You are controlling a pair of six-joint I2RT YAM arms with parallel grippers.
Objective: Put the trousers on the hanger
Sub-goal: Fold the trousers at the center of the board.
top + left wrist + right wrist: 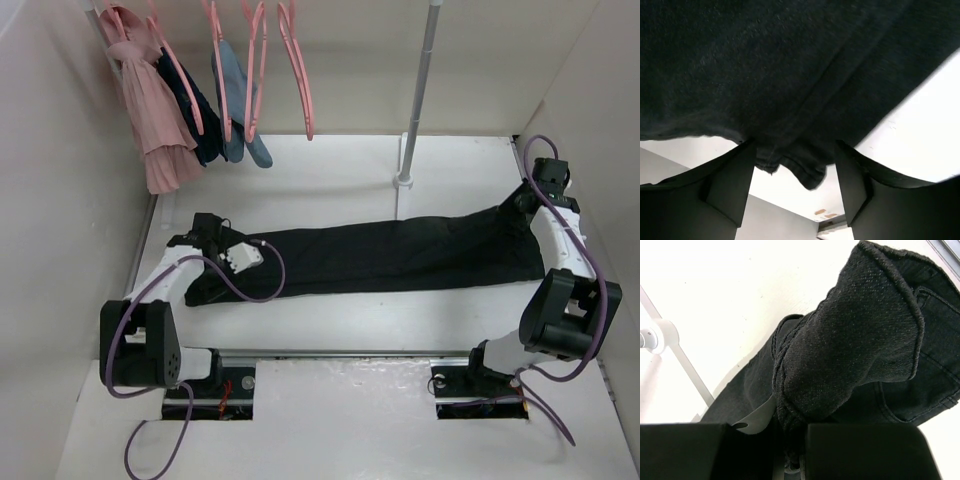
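Observation:
The black trousers (pixel 400 255) lie stretched left to right across the white table. My left gripper (pixel 204 230) is at their left leg end. In the left wrist view its fingers (pixel 732 180) stand wide apart with the hem (pixel 800 167) hanging between them, so the gripper (pixel 792 165) is open. My right gripper (pixel 521 203) is at the right end, shut on a bunched fold of the waistband (pixel 855 340); its own jaws (pixel 790 440) pinch the cloth. Pink hangers (pixel 300 75) hang on the rail at the back, some bare.
A pink garment (pixel 150 110), a dark navy one (pixel 195 110) and a blue-grey one (pixel 240 110) hang on hangers at the back left. An upright metal pole (pixel 416 100) stands on the table behind the trousers, also in the right wrist view (pixel 685 365). White walls enclose the sides.

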